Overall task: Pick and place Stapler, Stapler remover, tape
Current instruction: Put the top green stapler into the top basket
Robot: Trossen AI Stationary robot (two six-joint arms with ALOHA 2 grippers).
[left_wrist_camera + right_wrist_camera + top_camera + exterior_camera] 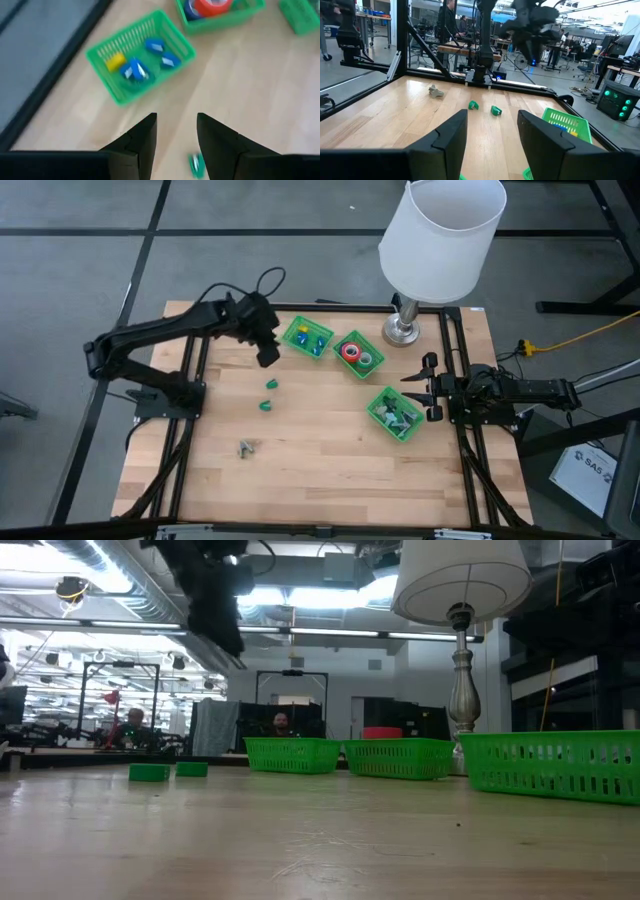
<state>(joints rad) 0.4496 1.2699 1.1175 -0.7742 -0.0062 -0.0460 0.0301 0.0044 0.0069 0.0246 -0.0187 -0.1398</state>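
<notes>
No brand name or label is being shown legibly on the table; only part of some dark lettering can be seen on a white box [588, 470] on the floor at the right, reading "SA5".

One wooden table [320, 470] is being shown, and one lamp [440, 240] with a white shade is standing at its far edge. Three green trays are being counted in a diagonal row. The far-left tray [306, 337] is holding blue pieces and one yellow piece, four in all in the left wrist view. The middle tray [358, 354] is holding a red tape roll [350, 350] with other rolls beside it, their number not being clear. The near-right tray [396, 413] is holding pale and green items that cannot be told apart.

The left gripper [268, 352] is being held above the table just left of the far-left tray, its fingers parted and nothing between them. The right gripper [428, 390] is being held at the right edge, just beside the near-right tray, fingers apart and empty.

Two small green pieces [268, 395] are lying on the wood near the left gripper, and one small grey item [246, 447] is lying nearer the front.
</notes>
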